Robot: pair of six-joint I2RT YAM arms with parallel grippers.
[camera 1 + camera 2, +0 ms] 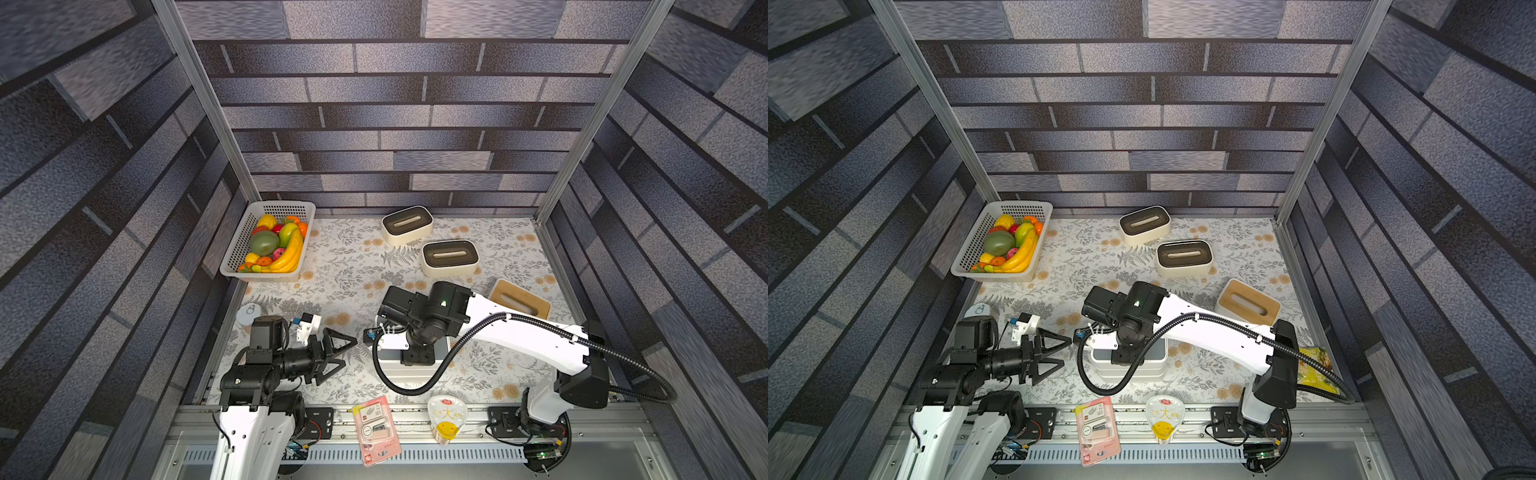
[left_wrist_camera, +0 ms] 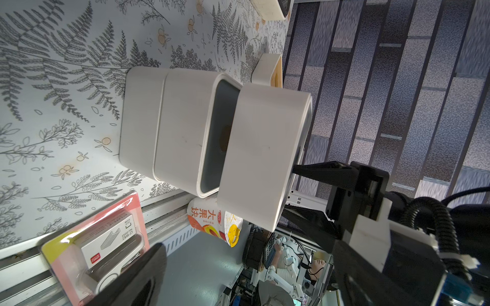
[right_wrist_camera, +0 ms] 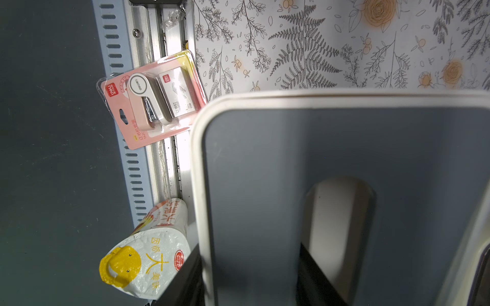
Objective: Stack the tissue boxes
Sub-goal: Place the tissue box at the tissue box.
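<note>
While the right gripper (image 3: 249,275) is clamped on a grey-lidded box (image 2: 265,153), one finger being set in the lid's slot and the other against the outer wall, that box is held just over a stack (image 2: 164,124) of two like boxes near the front middle of the cloth (image 1: 353,266); it is set off to one side, so that a strip of the lid below shows uncovered; whether the two touch cannot be told. The left gripper (image 1: 350,352) is spread wide and empty, and is pointed at the stack from just beside it. Further out, a wood-lidded box (image 1: 519,303) is seen on the right side, beyond the right arm; a brown-lidded box (image 1: 451,257) lies behind it, and a second brown-lidded box (image 1: 407,224) near the back wall; all three stand singly on the cloth. The task is judged under half done: two boxes are stacked, the third is not yet seated, and three are untouched; the held box would need to be centred and lowered before release.
</note>
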